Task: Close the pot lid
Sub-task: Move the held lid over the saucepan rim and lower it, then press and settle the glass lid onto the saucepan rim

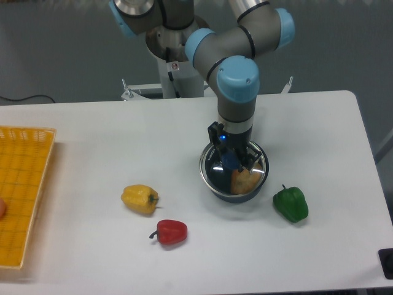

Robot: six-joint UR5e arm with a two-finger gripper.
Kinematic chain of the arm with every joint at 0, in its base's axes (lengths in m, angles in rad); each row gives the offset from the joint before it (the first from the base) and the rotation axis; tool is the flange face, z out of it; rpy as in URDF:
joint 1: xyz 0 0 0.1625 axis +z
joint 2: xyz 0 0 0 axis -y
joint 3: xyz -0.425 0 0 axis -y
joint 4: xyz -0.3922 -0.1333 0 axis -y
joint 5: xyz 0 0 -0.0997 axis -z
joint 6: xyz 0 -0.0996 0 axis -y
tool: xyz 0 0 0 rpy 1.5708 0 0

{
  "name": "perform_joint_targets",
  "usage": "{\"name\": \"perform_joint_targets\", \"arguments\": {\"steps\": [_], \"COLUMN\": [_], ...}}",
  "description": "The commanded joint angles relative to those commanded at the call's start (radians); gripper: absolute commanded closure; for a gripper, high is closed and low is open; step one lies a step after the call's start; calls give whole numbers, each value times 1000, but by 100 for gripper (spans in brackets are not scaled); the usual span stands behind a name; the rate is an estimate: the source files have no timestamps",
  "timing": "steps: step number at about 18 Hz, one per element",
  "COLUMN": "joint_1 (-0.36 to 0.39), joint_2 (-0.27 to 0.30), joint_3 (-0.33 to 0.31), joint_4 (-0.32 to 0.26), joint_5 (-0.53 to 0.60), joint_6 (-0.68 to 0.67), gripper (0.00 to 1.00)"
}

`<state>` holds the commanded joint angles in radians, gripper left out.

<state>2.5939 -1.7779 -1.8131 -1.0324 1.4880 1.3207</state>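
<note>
The pot [234, 192] stands right of the table's middle, seen as a dark round body; its handle does not show. The glass lid [212, 167] lies level over the pot's mouth, its metal rim in line with the pot's rim. The lid's blue knob [230, 161] sits at the centre. My gripper [232, 158] points straight down over the pot, with a finger close on each side of the knob, and looks shut on it. Something tan shows through the glass inside the pot.
A green pepper [290, 204] lies just right of the pot. A yellow pepper [140, 199] and a red pepper [170, 232] lie to the pot's left. A yellow basket [23, 184] stands at the table's left edge.
</note>
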Motion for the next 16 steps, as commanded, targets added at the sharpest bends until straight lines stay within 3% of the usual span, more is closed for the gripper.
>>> {"name": "perform_joint_targets", "arguments": {"steps": [16], "joint_1": [23], "joint_2": [-3], "joint_3": [-3], "joint_4": [2], "joint_5": [0], "joint_6": [118], "gripper": [42]}}
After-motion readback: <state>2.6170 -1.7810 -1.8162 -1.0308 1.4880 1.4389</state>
